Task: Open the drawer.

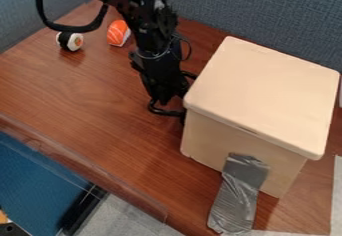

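One pale drawer box (260,95) stands right of centre, with one strip of grey tape (237,195) running from its front down to the bottom edge of the frame. Two toy sushi pieces, one black and white (70,41), one orange (118,33), lie at upper left. One gripper (167,108) hangs at centre, beside the box's left side; whether it is spread, pinching or touching, I cannot tell.

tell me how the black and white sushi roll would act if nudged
The sushi roll would probably roll, since it looks like a short cylinder lying on its round side on the flat wooden table. Its stubby, even shape suggests a toy that keeps its form when gripped. Being so small beside the box, it is likely light.
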Motion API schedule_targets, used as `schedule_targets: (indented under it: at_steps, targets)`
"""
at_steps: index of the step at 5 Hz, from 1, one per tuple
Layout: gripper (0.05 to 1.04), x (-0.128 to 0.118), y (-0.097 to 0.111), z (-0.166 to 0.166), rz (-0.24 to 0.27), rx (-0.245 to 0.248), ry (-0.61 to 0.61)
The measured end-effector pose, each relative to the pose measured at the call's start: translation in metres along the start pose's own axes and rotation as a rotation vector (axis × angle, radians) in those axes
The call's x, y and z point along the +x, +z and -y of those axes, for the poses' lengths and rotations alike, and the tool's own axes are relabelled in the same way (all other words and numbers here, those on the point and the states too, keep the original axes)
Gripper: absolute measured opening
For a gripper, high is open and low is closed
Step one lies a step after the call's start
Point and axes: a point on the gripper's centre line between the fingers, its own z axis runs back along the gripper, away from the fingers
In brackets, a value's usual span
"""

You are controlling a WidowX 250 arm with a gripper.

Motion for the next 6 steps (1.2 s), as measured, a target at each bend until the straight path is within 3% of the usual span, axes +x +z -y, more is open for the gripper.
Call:
schedule_targets:
  at_steps: [6]
  targets:
    - [0.154,-0.01,0.016,-0.076,0.01,0.047,0.09]
